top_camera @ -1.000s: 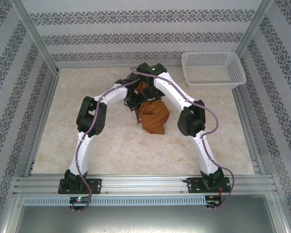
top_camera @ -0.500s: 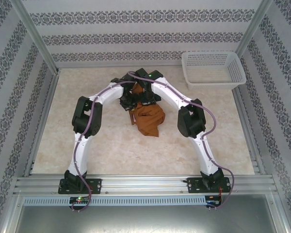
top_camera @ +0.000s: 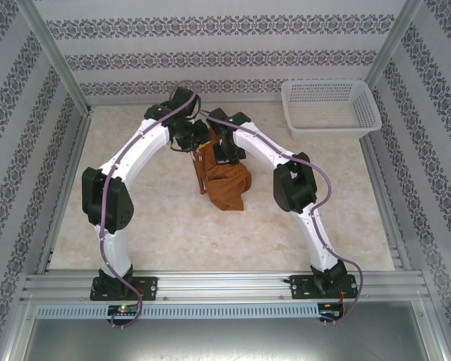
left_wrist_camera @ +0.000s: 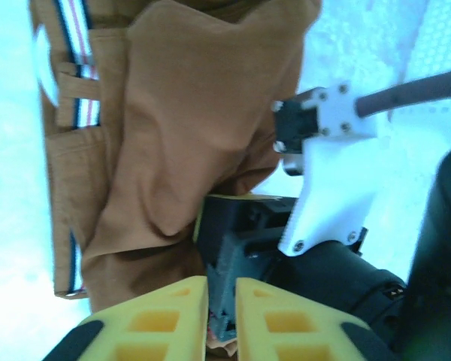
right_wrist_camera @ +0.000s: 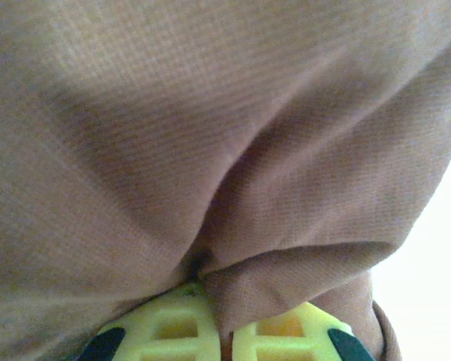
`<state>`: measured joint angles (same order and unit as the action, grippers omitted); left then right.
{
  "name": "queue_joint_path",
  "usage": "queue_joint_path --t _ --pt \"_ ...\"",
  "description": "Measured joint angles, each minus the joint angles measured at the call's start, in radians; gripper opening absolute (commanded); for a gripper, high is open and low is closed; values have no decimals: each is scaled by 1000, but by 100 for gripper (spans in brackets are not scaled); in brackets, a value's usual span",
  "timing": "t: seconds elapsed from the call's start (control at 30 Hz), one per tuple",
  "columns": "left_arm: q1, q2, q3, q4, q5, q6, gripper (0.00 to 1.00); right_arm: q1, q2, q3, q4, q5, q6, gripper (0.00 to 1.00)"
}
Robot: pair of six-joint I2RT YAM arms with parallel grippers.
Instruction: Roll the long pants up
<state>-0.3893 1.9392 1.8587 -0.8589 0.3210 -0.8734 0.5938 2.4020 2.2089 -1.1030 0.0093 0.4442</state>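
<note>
Long pants [top_camera: 224, 184] bunched toward 12 o'clock on worktop [top_camera: 158, 226]; right pincer [right_wrist_camera: 225, 316] clamps them, likely for lifting; left pincer [left_wrist_camera: 222, 301] narrow, grip unclear.

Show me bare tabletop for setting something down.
Free: near strip of table between the front rail and the long pants; the right edge, this side of the basket. Crowded: far centre, where left arm and right arm meet over the pants.

One pair of long pants [top_camera: 224, 188], one white basket [top_camera: 334, 125] far right, and two arms: left arm [top_camera: 128, 162], right arm [top_camera: 264, 153].
</note>
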Motion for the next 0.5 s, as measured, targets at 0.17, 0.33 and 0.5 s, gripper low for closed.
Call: queue_joint_path --t 0.17,0.33,0.5 --pt "-5 74 0 47 42 -15 2 -4 -21 -58 48 -20 10 0" --pt "-6 98 -7 76 43 -26 0 -29 -29 -85 75 -79 21 0" --pt "-24 69 -117 98 -2 -34 0 -59 -29 -82 76 -165 21 0"
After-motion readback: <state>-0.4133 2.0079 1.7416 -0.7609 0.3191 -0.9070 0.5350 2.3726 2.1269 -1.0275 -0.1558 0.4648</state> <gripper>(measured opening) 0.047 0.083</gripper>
